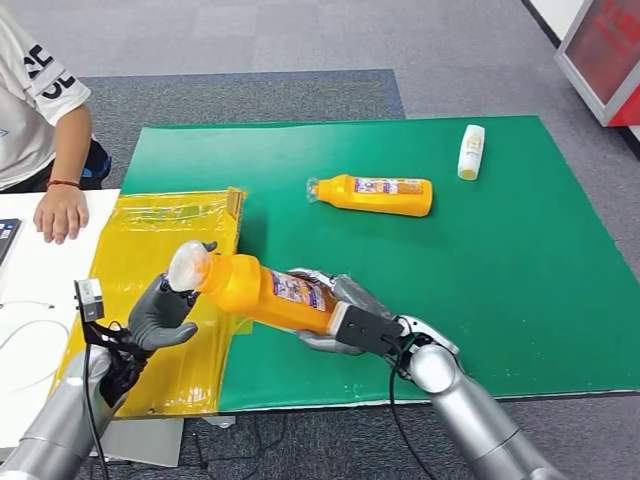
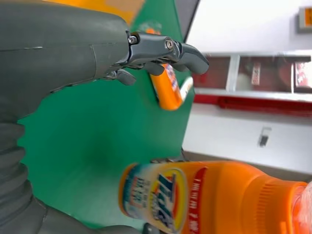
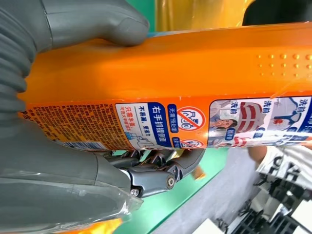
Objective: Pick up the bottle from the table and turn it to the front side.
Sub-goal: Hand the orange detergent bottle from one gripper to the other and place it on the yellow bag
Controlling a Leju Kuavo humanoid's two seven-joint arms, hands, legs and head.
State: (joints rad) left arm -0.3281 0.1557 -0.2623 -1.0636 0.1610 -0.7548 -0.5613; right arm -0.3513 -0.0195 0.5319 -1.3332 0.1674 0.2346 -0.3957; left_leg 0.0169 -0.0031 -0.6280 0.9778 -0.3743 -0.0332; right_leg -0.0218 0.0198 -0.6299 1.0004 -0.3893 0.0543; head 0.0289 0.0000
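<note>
We have the orange bottle (image 1: pixel 260 290) up off the bench (image 1: pixel 528 290) already, so the picking-up part looks done. It hangs in the air on its side, over the near edge of the green mat (image 1: pixel 490 250), close to the yellow sheet (image 1: pixel 143 250). Our right robot hand (image 1: pixel 343 318) is wrapped tight around the bottle's bottom end. Our left robot hand (image 1: pixel 160 312) is spread wide by the clear cap (image 1: pixel 186 266), maybe touching it; we cannot tell. We think the turning is left to do. Another orange bottle (image 1: pixel 375 194) lies farther back on the mat.
</note>
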